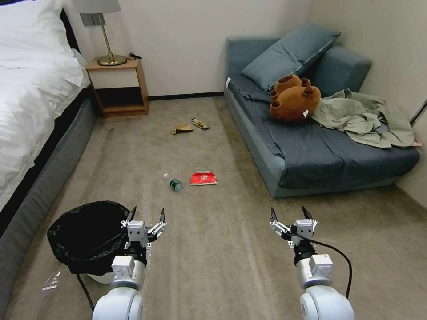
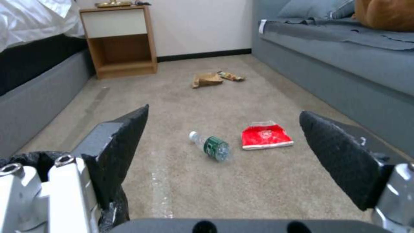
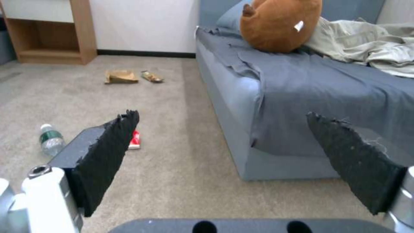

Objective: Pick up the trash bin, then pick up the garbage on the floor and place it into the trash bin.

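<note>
**Both claws held open above the carpet, litter untouched**

At the far left a bed (image 1: 31, 102) with white bedding is seen, and beyond it a wooden nightstand (image 1: 119, 86) carrying a lamp (image 1: 104, 26). The trash bin (image 1: 82, 238) stands on the carpet (image 1: 222, 266) near the bed's base, its white body lined with a glossy black bag that is folded over the rim. The left claw (image 1: 147, 217) is held just beside the bin's rim, on the side away from the bed, with its fingers spread apart and nothing between them.

Farther ahead, the garbage is scattered on the floor in two pairs. The clear bottle (image 1: 173, 182) with a green label lies on its side, and the red snack packet (image 1: 203, 178) lies flat just beside it. Well beyond these, near the nightstand, the tan paper scrap (image 1: 182, 128) and the candy wrapper (image 1: 200, 123) are found close together. The same four items are seen between the left claw's fingers (image 2: 123, 145) in the left wrist view.

The right claw (image 1: 289, 214) is held above bare carpet, likewise spread wide and empty. At the right a grey-blue sofa (image 1: 311, 155) is placed against the wall, on which a brown plush bear (image 1: 293, 100) and an olive-green garment (image 1: 364, 118) are lying.
</note>
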